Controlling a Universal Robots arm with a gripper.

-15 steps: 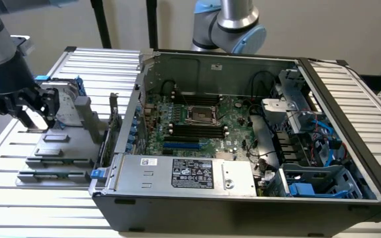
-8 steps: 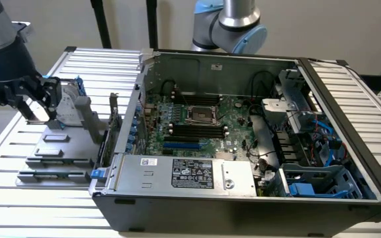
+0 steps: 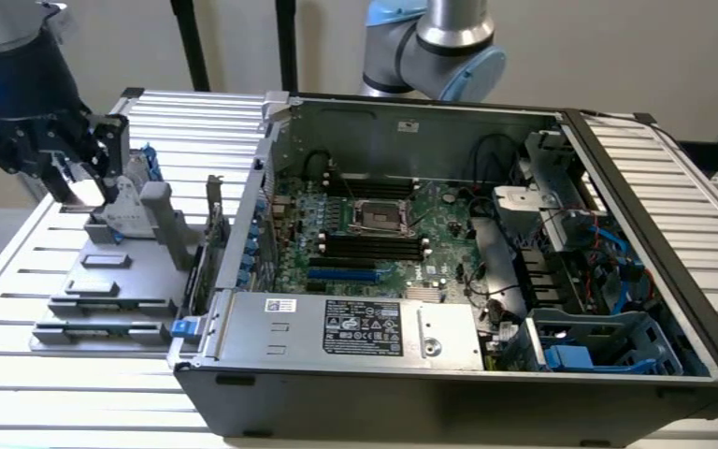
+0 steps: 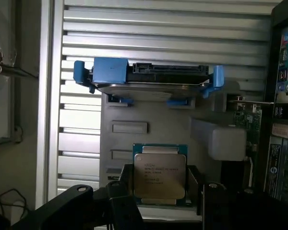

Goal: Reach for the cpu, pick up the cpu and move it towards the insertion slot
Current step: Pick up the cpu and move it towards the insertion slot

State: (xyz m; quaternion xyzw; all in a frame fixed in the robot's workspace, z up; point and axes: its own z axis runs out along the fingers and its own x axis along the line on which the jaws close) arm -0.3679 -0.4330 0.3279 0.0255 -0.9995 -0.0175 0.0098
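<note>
The gripper (image 3: 82, 182) hangs over the grey tray (image 3: 78, 276) at the exterior view's left. Its fingers (image 4: 122, 201) are closed on two sides of the cpu (image 4: 159, 176). The insertion slot (image 3: 378, 217) lies well apart to the right, inside the open computer case (image 3: 459, 398).
</note>
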